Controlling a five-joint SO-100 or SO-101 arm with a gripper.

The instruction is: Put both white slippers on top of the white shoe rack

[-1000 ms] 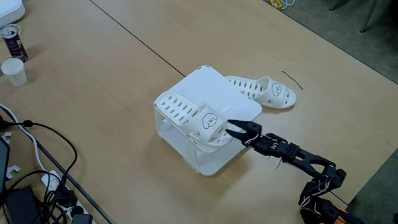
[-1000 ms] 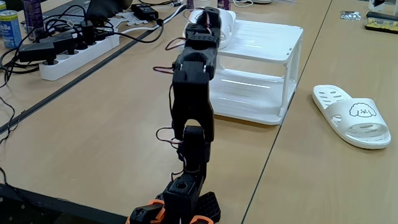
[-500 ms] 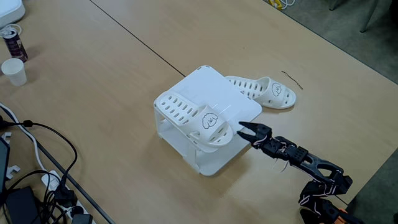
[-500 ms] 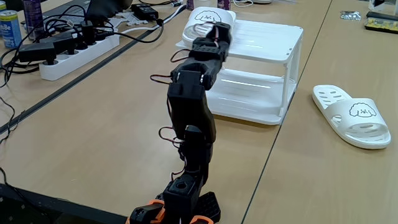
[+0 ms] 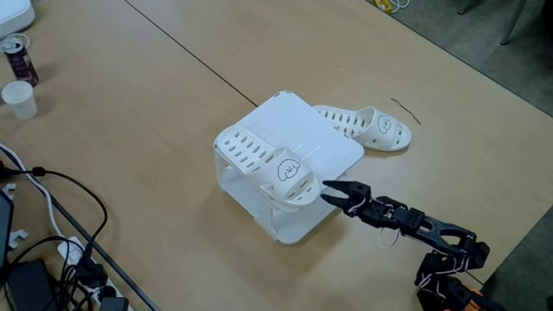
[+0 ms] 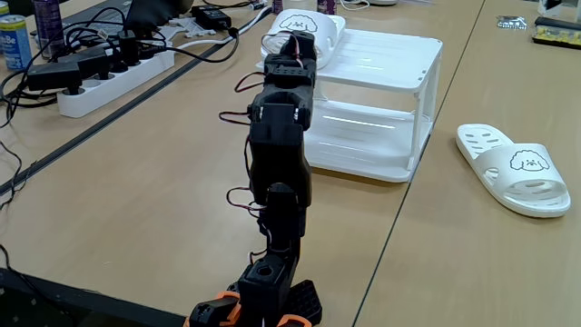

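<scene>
One white slipper (image 5: 263,162) lies on the flat top of the white shoe rack (image 5: 320,142), its toe end hanging over the rack's near corner. In another fixed view this slipper (image 6: 309,23) sits at the left end of the rack (image 6: 390,54). The other white slipper (image 5: 367,127) lies on the table behind the rack and shows to the right of it from the arm's side (image 6: 517,168). My gripper (image 5: 327,190) points at the toe of the slipper on the rack, its tip touching or nearly touching it. The fingers are part open with nothing between them.
A power strip (image 6: 109,68) with black cables (image 5: 52,216) lies on the left of the table. A paper cup (image 5: 19,98) and a can (image 5: 17,56) stand at the far left. A thin wire (image 5: 404,110) lies past the loose slipper.
The gripper drew back part open from the slipper, then came down and forward to its toe. The slipper's toe end shifted slightly toward the rack's near edge.
</scene>
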